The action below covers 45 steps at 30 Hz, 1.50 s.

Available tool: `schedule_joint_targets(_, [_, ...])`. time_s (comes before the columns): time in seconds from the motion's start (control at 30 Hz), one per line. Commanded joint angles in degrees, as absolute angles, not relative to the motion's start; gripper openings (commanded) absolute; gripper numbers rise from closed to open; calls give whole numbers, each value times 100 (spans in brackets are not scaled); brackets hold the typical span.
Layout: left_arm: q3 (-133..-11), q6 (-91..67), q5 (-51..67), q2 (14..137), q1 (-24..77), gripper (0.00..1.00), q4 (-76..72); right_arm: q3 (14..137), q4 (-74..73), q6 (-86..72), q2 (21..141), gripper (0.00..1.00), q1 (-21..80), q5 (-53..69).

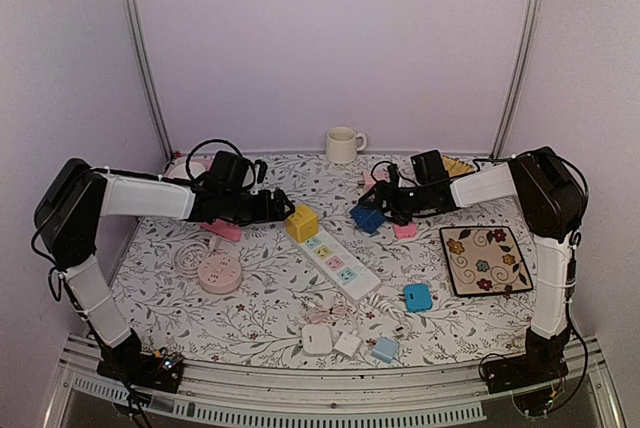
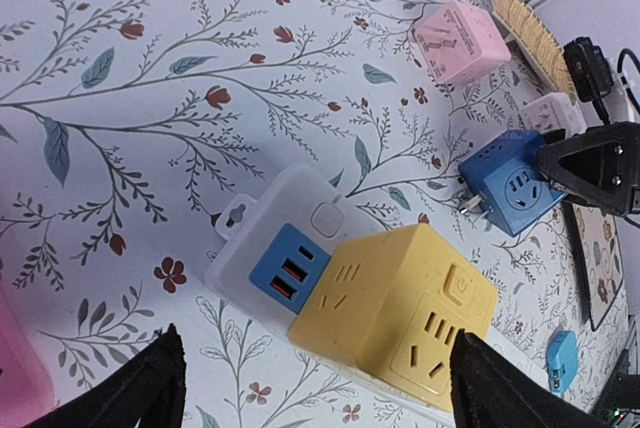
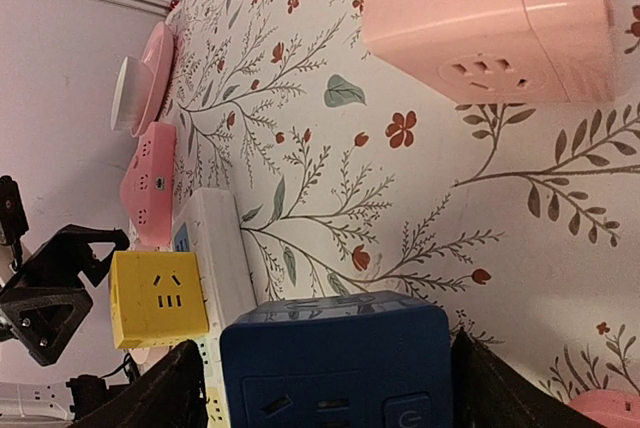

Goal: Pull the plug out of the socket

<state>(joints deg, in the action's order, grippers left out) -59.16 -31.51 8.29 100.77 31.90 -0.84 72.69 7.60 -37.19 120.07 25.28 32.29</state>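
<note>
The yellow cube plug (image 1: 301, 222) is sitting on the upper-left end of the white power strip (image 1: 342, 266), mid-frame on the floral-clothed table (image 1: 260, 298), with lilac walls (image 1: 330, 38) standing behind. The left gripper (image 1: 283, 204) is hovering just left of it, fingers spread wide and gripping nothing. The right gripper (image 1: 377, 211) is straddling a loose blue cube plug (image 1: 366, 218), fingers apart.

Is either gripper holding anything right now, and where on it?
Left gripper holds nothing, open just left of the yellow cube plug. Right gripper flanks the sides of the blue cube; a grip cannot be told.
</note>
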Motion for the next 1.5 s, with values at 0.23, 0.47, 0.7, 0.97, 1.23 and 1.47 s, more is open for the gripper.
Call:
schedule_joint_targets(0.23, [-5828, -3076, 782, 9850, 3226, 92, -44, 7094, 252, -3249, 11649, 89, 2483, 2510])
schedule_joint_targets(0.47, [-5792, -3077, 789, 9851, 3226, 92, -75, 6707, 33, -3100, 11254, 92, 2483, 2018])
schedule_joint_targets(0.7, [-5809, -3069, 843, 9832, 3226, 92, -122, 6634, -256, -2975, 10852, 94, 2599, 1560])
schedule_joint_targets(0.97, [-5697, -3019, 804, 9718, 3223, 92, -144, 7266, -991, -2556, 10684, 94, 3226, 576])
schedule_joint_targets(1.23, [-5404, -3178, 903, 9585, 3077, 92, -343, 8060, -1479, -2132, 10890, 95, 4017, -105])
schedule_joint_targets(1.47, [-5283, -3480, 1374, 9747, 2726, 91, -631, 9030, -1839, -1786, 11512, 95, 4696, -452])
